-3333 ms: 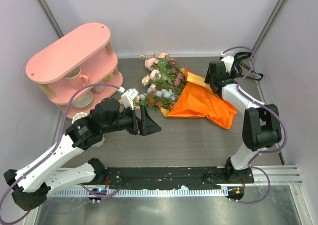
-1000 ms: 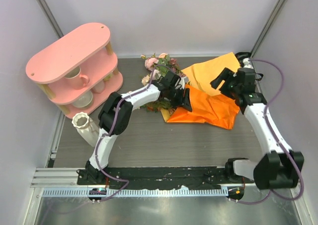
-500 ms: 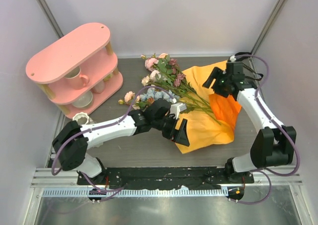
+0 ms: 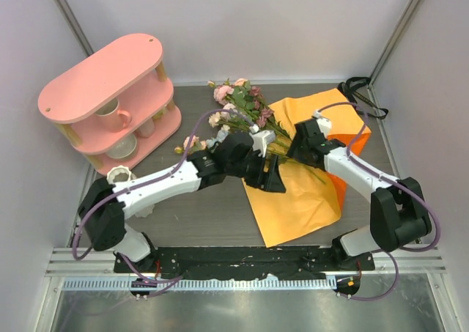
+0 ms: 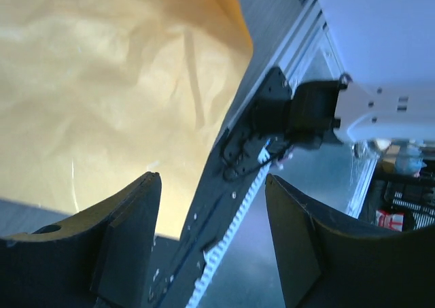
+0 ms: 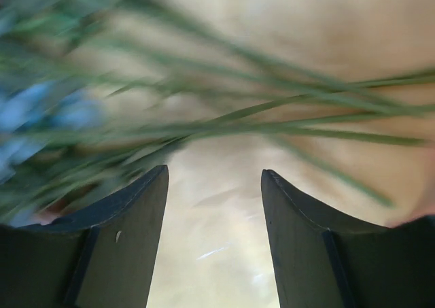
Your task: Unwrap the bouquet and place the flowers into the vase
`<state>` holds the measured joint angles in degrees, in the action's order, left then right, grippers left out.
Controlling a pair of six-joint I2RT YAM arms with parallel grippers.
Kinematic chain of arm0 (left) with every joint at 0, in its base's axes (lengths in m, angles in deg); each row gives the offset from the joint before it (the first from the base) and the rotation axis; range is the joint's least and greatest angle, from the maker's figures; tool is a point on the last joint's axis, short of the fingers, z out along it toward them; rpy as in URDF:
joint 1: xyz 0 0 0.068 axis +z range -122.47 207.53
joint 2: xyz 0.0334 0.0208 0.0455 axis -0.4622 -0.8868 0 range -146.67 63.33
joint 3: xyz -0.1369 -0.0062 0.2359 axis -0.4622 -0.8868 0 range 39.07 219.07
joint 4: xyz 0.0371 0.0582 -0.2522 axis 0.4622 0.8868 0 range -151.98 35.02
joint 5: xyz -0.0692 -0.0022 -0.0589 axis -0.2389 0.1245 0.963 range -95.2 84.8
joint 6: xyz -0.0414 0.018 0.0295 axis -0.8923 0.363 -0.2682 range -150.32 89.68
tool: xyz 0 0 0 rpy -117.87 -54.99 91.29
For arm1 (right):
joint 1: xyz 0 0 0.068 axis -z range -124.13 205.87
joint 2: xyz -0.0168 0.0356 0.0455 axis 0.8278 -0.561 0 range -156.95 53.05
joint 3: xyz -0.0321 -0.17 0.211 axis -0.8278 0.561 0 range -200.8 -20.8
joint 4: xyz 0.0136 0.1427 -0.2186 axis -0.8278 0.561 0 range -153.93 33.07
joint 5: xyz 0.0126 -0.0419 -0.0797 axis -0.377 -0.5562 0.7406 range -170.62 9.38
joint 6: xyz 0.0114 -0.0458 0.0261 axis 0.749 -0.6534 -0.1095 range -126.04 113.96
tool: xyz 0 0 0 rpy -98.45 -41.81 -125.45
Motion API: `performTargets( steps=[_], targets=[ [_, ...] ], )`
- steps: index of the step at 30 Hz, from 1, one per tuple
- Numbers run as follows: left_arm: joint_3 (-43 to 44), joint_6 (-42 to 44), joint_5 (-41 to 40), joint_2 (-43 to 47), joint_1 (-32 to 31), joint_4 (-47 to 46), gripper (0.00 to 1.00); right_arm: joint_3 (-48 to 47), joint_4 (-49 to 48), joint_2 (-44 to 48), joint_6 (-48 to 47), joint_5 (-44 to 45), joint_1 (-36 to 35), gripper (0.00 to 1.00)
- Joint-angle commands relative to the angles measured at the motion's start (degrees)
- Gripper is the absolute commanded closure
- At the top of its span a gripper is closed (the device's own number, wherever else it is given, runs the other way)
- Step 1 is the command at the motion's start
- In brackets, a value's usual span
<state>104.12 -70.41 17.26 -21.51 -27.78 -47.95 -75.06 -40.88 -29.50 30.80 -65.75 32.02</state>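
Top external: shows flowers (image 4: 242, 111) lying unwrapped on orange sheet (image 4: 308, 200), vase (image 4: 119, 176) well apart at far left. Left gripper (image 5: 211, 179), right gripper (image 6: 214, 170) both parted, empty. Likely light, floppy; best pinched around bunched green stems (image 6: 326, 114).

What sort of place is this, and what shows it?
Likely a robot lab test cell: plain grey enclosure walls, white jointed robot arms bolted to a black metal rail, a pink oval wooden shelf as prop.
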Motion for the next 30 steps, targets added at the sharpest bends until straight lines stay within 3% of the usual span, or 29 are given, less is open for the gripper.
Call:
performTargets(
  steps=[1, 5, 9, 11, 12, 13, 16, 18, 22, 23, 27, 30],
  targets=[
    [6.2, -0.4, -1.5, -11.5, 1.0, -1.9, 0.34, 3.9, 1.9, 4.8, 6.7, 14.4, 9.7, 0.36],
    [7.4, -2.2, -2.1, -19.8, 1.6, -5.2, 0.33, 11.7, 2.6, 16.8, 8.9, 16.1, 22.0, 0.37],
    [4.8, -2.1, -5.1, -23.1, 2.1, -6.4, 0.33, 14.4, 5.3, 25.1, 10.4, 21.1, 26.6, 0.38],
    [4.0, -1.1, -5.5, -23.4, 2.1, -5.7, 0.32, 15.1, 2.0, 25.0, 3.2, 17.4, 26.7, 0.40],
    [3.3, -0.1, -5.8, -23.0, 2.1, -5.0, 0.32, 15.0, -5.0, 24.2, -1.9, 11.4, 26.7, 0.39],
    [2.8, 0.5, -5.8, -22.6, 2.1, -4.5, 0.31, 14.3, -8.2, 23.1, -5.7, 0.3, 26.4, 0.37],
    [0.3, 1.4, -6.2, -19.1, 2.1, -4.2, 0.29, 7.1, -14.2, 11.7, -16.2, -10.9, 23.9, 0.40],
    [-1.6, 1.3, -5.7, -16.2, 2.1, -5.0, 0.26, 1.0, -10.2, 1.9, -21.5, -7.9, 19.6, 0.40],
    [-5.5, -1.3, -3.8, -10.4, 2.0, -7.3, 0.19, -11.0, -8.6, -8.5, -36.6, -4.2, 10.7, 0.39],
    [-7.2, -1.6, -3.7, -9.0, 2.0, -8.0, 0.18, -12.4, -8.1, -10.3, -39.3, -0.2, 9.9, 0.39],
    [-9.9, -2.1, -4.0, -1.0, 2.0, -7.1, 0.16, -21.1, -0.8, -18.1, -50.1, 0.7, 8.1, 0.39],
    [-10.7, -1.9, -4.5, 4.7, 2.0, -5.6, 0.15, -23.5, 2.8, -20.9, -57.2, -2.9, 7.9, 0.46]
  ],
)
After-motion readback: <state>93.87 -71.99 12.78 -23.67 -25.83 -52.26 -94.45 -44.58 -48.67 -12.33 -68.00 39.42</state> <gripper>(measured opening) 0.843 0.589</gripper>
